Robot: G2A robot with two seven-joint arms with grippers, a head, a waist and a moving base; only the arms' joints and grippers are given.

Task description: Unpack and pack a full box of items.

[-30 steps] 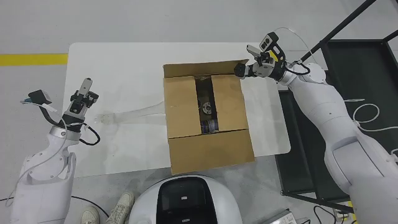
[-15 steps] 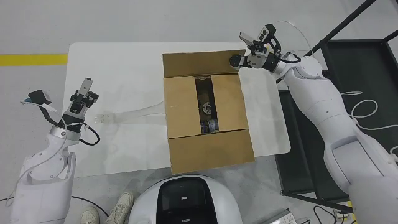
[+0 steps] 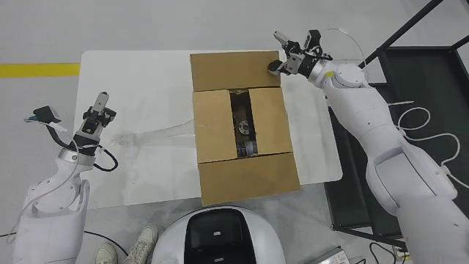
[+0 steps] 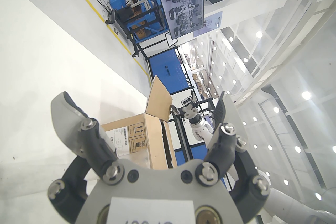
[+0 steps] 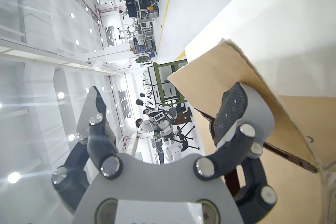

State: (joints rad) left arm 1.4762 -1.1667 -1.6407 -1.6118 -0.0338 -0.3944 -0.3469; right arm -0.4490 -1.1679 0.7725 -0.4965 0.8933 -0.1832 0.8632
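Note:
The cardboard box (image 3: 220,121) stands mid-table with its near flap (image 3: 249,180) folded out. Its two side flaps lie half shut, and dark items (image 3: 243,128) show in the gap between them. The far flap (image 3: 231,71) leans back outward. My right gripper (image 3: 281,51) is open at that flap's right corner. One of its finger pads (image 5: 231,109) presses against the flap's edge (image 5: 252,83), with nothing held. My left gripper (image 3: 100,110) is open and empty over the table's left side, well away from the box (image 4: 147,130).
A strip of clear film (image 3: 157,133) lies on the white table (image 3: 139,81) between the left gripper and the box. A black rack (image 3: 432,117) stands just past the table's right edge. Open table surface lies left of and beyond the box.
My right gripper has moved left and farther along the box's back edge, pushing the far flap from nearly upright to leaning outward. The left arm has not moved.

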